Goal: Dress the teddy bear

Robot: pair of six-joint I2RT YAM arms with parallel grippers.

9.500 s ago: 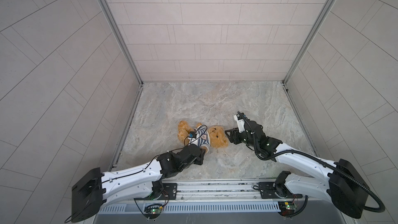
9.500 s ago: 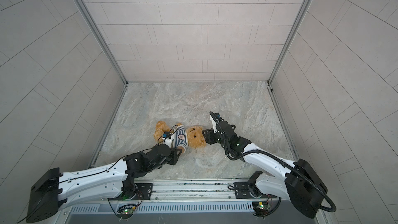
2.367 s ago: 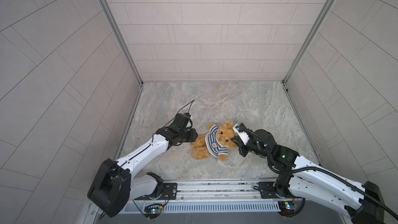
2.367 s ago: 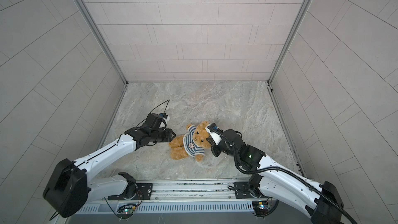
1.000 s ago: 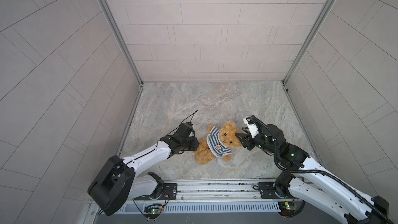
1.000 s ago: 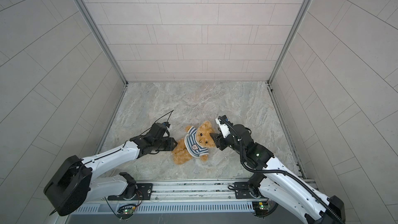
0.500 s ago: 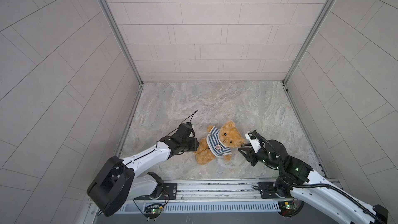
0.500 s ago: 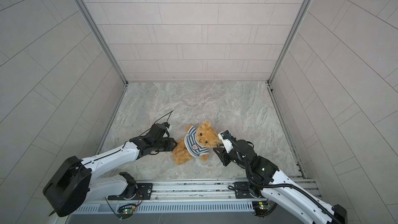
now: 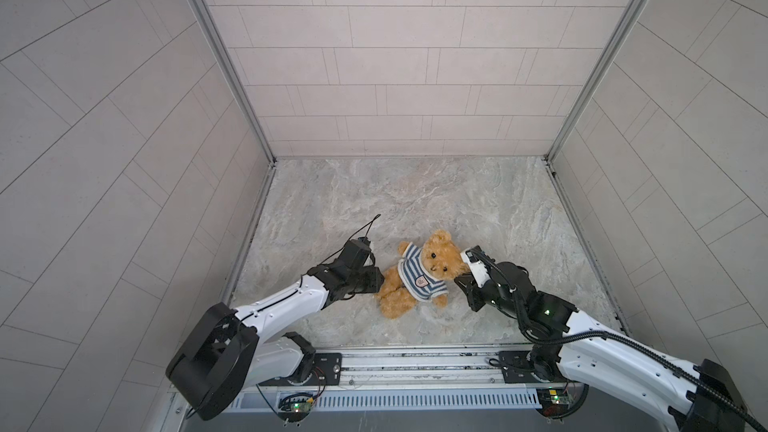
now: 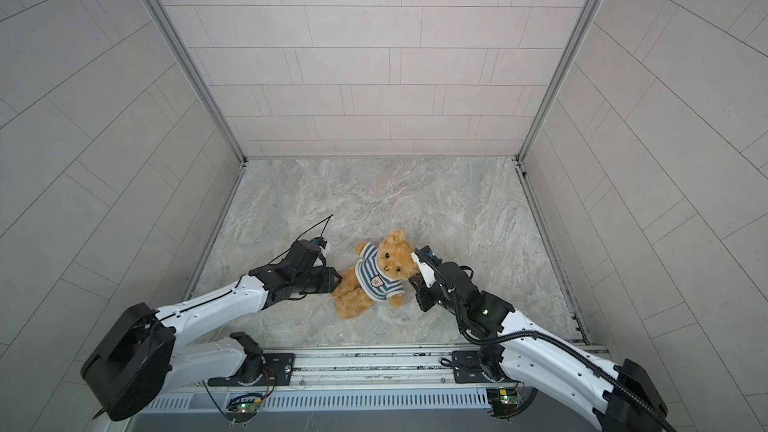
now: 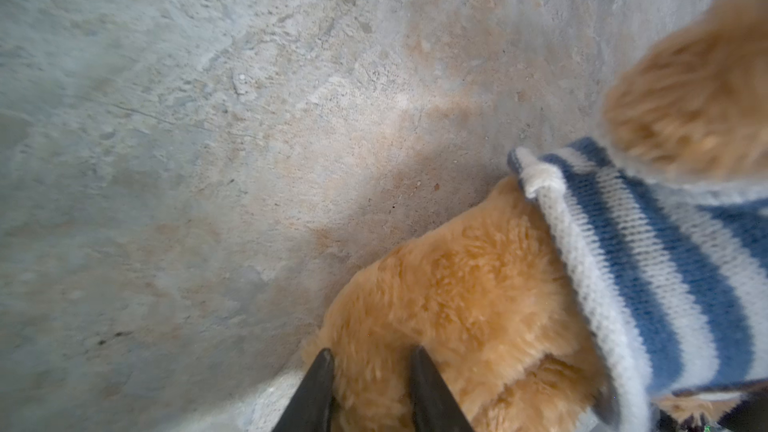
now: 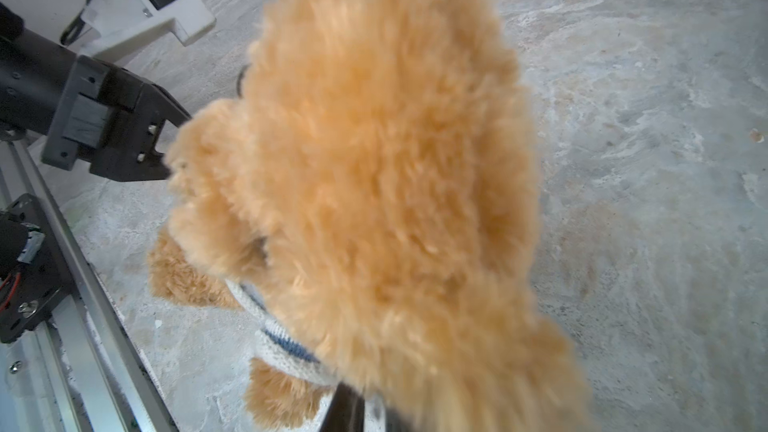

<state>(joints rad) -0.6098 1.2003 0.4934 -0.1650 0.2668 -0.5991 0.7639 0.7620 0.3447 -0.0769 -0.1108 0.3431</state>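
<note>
The teddy bear (image 9: 441,258) (image 10: 394,257), golden-brown and fluffy, lies face up near the floor's front, wearing a blue-and-white striped shirt (image 9: 415,280) (image 10: 373,280) (image 11: 644,263). My left gripper (image 9: 377,280) (image 10: 336,280) (image 11: 372,352) is shut on the bear's leg, with fur filling the gap between its fingers. My right gripper (image 9: 457,281) (image 10: 411,280) (image 12: 370,409) sits under the bear's head at the shoulder. Its fingers are almost together with a bit of white knit between them. The bear's head (image 12: 386,168) hides most of that grip.
A metal rail (image 9: 415,367) that carries both arm bases runs along the floor's front edge. Tiled walls (image 9: 374,76) close in the left, back and right sides. The marble floor (image 9: 415,201) stretches behind the bear.
My right gripper has come from beside the bear's head toward the front and in under the head, its fingers narrowing. The left gripper has moved from the bear's arm to its leg, and the bear has turned a little.
</note>
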